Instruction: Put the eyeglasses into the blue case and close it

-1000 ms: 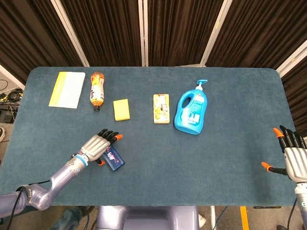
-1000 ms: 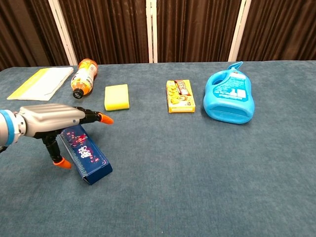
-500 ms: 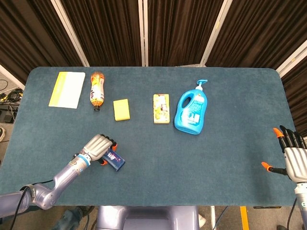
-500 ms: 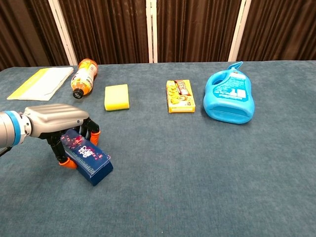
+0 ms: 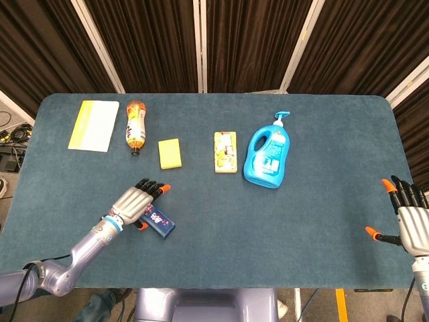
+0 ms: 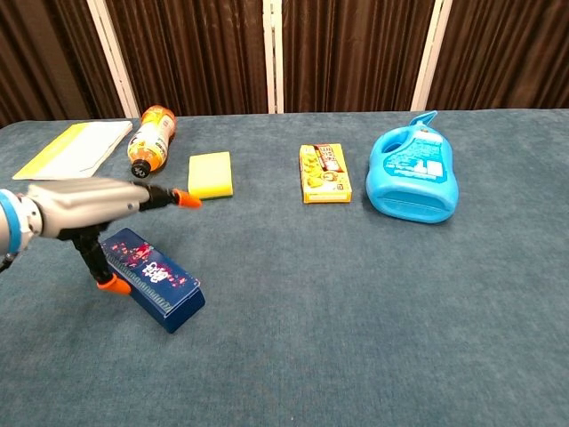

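Observation:
The blue case [image 6: 153,280] with a small red-and-white pattern lies shut on the table near its front left; in the head view the blue case [image 5: 159,223] shows just right of my left hand. My left hand [image 6: 84,205] hovers over the case's left end, fingers stretched out flat and apart, thumb pointing down beside the case; nothing is in it. In the head view the left hand [image 5: 137,202] lies at the case's upper left. My right hand [image 5: 410,215] hovers open at the table's right edge. No eyeglasses are visible in either view.
Along the back stand a yellow-white booklet [image 5: 94,125], an orange bottle [image 5: 135,126] lying down, a yellow sponge [image 5: 169,153], a yellow snack box [image 5: 225,151] and a blue detergent bottle [image 5: 269,153]. The teal table [image 5: 301,221] ends in front of the curtains.
My left hand, curled around the blue case half a second ago, has let go and spread its fingers again. The case has shifted slightly. The right hand has not moved.

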Robot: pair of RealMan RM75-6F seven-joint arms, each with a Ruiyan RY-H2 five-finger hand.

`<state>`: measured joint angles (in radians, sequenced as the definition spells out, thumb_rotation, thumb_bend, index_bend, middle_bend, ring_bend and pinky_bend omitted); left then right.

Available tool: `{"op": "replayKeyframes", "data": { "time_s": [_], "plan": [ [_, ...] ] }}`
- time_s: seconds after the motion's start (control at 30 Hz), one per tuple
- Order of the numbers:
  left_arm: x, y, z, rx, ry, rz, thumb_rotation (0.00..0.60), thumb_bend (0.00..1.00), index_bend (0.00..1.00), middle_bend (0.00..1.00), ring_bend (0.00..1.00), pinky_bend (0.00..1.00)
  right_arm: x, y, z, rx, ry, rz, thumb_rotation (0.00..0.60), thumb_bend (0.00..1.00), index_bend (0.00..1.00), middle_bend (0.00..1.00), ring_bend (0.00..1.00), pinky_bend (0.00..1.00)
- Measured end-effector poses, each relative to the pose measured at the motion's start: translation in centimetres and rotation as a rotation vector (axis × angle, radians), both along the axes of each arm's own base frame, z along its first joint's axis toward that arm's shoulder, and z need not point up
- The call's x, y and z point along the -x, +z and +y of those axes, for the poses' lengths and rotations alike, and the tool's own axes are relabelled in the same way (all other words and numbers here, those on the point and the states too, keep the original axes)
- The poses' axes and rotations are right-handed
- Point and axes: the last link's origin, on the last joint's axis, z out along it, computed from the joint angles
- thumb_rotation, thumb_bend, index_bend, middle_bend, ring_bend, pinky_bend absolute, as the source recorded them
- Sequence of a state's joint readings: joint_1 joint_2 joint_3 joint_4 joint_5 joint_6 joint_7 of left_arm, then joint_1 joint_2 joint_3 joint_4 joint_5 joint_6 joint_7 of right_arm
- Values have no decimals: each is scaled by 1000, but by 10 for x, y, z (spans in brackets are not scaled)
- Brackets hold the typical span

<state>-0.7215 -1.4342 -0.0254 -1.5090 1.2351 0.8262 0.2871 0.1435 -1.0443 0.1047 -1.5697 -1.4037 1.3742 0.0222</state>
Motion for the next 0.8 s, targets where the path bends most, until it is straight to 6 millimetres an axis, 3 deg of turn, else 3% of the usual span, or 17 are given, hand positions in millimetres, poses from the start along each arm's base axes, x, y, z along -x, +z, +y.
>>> {"op": "replayKeyframes", "data": {
  "time_s": [0.37, 0.6, 0.8],
  "plan": [
    [0, 78, -12, -266, -24, -73, 600, 0, 0, 0, 0, 0, -6, 3, 4, 2, 23, -20, 600, 0, 0, 0, 0, 0],
    [12, 138, -55, -558, 68, -51, 600, 0, 0, 0, 0, 0, -11, 3, 8, -5, 45, -32, 600, 0, 0, 0, 0, 0],
    [34, 160, -95, -617, 189, -86, 600, 0, 0, 0, 0, 0, -13, 2, 10, -14, 58, -36, 600, 0, 0, 0, 0, 0]
  ]
}}
